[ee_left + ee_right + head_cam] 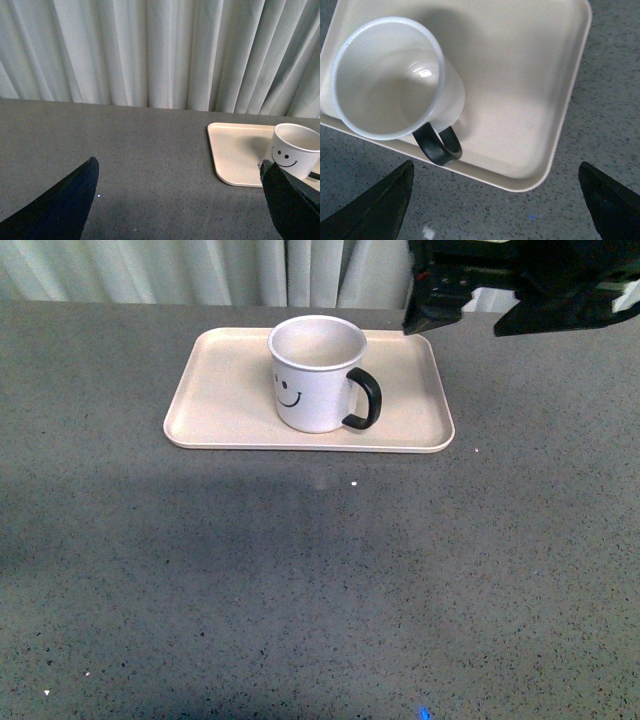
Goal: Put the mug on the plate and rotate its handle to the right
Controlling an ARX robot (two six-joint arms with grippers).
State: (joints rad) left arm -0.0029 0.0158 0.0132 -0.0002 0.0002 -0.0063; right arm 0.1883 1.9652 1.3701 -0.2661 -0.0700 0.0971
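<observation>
A white mug (316, 373) with a black smiley face stands upright on the beige plate (220, 390), near its middle. Its black handle (365, 400) points to the right in the front view. The right gripper (460, 302) hovers open above the plate's far right corner, clear of the mug. In the right wrist view the mug (390, 80), its handle (439, 145) and the plate (530, 100) lie below the open right gripper (495, 200). The left gripper (180, 200) is open over bare table, left of the plate (235, 150) and mug (295, 155).
The grey speckled table (320, 580) spreads wide in front of the plate. A pale pleated curtain (200, 270) hangs along the table's far edge. The right arm's dark body fills the upper right of the front view.
</observation>
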